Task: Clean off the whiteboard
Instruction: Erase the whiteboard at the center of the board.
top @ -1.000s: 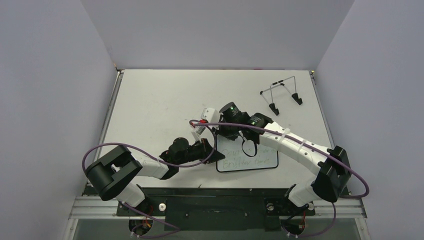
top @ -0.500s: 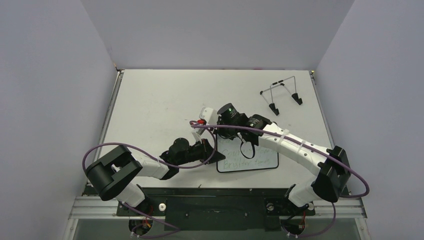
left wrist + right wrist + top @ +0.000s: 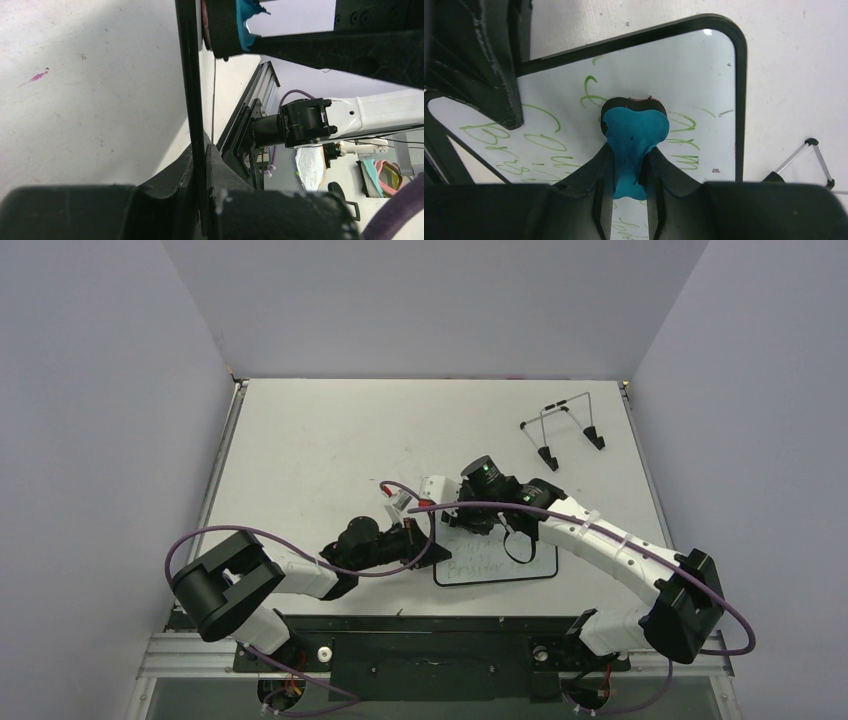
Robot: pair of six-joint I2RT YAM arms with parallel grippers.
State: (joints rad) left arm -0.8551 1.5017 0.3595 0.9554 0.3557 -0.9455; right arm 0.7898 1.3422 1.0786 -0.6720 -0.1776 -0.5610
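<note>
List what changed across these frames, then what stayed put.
The right gripper, shut on the blue bone-shaped eraser, slid back toward the robot's base across the white black-rimmed whiteboard; its elbow swung outward. The left gripper stayed clamped on the board's left edge; board and thin wire stand did not move.

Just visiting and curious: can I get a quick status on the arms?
Left tool shut on whiteboard rim. Right tool shut on blue eraser, pad against the board. Green writing remains. Wire stand well clear.
</note>
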